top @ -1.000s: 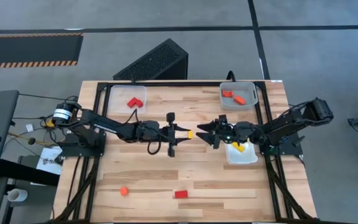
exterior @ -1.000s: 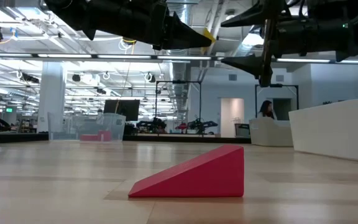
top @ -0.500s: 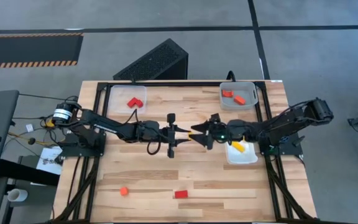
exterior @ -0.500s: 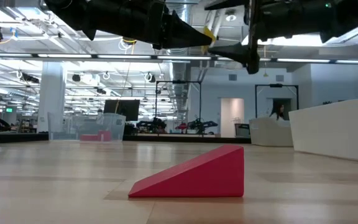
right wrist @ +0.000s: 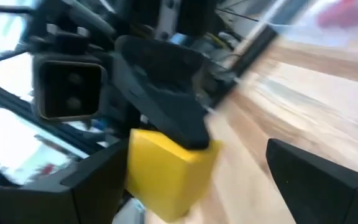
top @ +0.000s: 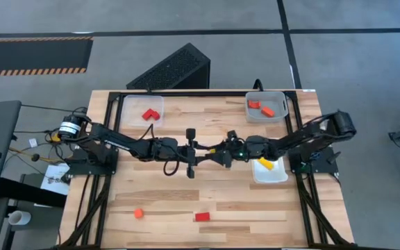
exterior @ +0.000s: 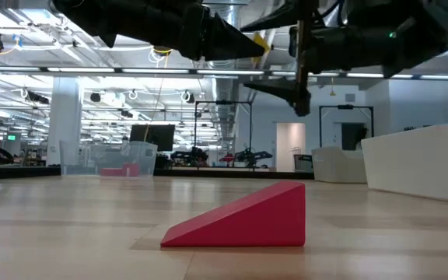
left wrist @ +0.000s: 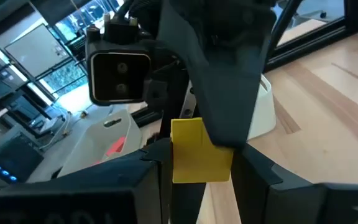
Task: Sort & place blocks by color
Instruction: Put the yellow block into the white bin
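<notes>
— Above the middle of the table [top: 186, 201], what meets?

— Both pincers, tip to tip. The left pincer [top: 201, 151] pinches a yellow block [left wrist: 199, 150] between its fingers [left wrist: 135, 180]. The right pincer [top: 219, 154] stands spread, its fingers [right wrist: 319, 177] reaching around that same block; whether they touch it I cannot tell.

— Which way does the block lie?

— It looks squarish, so no long axis shows. It hangs clear of the table, well above the wood in the low view.

— Room around it?

— Bare wood lies beneath and on both sides of the block. The white tray [top: 278, 173] sits just on the near side of the right arm, holding a yellow piece [top: 267, 164]. Toward the table's far edge from the block stand two trays: the clear tray [top: 132, 105] with red blocks [top: 149, 114] and the grey tray [top: 278, 97] with orange blocks [top: 262, 107].

— And the near edge?

— A red wedge [top: 201, 217] and a small orange cube [top: 138, 213] lie there, well apart from the block, with open wood between.
</notes>
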`<act>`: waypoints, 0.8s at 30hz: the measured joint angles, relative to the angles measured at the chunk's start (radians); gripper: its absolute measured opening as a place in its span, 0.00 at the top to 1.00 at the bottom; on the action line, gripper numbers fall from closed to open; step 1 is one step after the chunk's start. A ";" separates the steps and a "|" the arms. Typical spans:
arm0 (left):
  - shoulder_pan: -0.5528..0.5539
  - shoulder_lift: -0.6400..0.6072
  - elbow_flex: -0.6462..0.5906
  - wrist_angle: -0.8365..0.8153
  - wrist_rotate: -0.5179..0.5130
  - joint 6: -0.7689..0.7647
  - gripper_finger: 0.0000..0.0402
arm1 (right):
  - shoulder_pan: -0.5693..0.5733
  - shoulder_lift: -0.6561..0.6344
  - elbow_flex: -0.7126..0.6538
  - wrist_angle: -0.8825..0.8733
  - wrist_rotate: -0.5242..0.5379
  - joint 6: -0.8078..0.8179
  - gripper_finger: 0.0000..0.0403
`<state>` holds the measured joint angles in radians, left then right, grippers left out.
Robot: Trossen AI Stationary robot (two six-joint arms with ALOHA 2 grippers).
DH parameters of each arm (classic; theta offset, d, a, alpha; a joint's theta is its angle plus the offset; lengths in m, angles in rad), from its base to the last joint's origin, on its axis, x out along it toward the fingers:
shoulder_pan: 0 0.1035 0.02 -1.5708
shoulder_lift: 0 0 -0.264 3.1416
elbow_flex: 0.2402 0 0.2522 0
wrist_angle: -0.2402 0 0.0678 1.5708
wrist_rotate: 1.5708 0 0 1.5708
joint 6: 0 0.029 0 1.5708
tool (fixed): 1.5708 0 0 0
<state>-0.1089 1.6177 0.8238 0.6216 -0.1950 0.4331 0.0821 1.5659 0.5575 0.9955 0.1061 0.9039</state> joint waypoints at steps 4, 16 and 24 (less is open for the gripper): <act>0.000 0.000 0.000 -0.006 0.000 0.000 0.77 | -0.007 0.092 0.002 0.192 -0.053 0.008 0.05; -0.003 0.000 0.001 -0.037 -0.001 0.000 0.77 | -0.008 0.174 0.005 0.323 -0.083 0.012 0.27; -0.003 -0.001 0.003 -0.063 -0.018 0.028 0.77 | -0.007 0.166 0.005 0.308 -0.084 0.029 0.53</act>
<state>-0.1123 1.6165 0.8268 0.5581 -0.2129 0.4609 0.0753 1.7317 0.5621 1.3039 0.0216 0.9331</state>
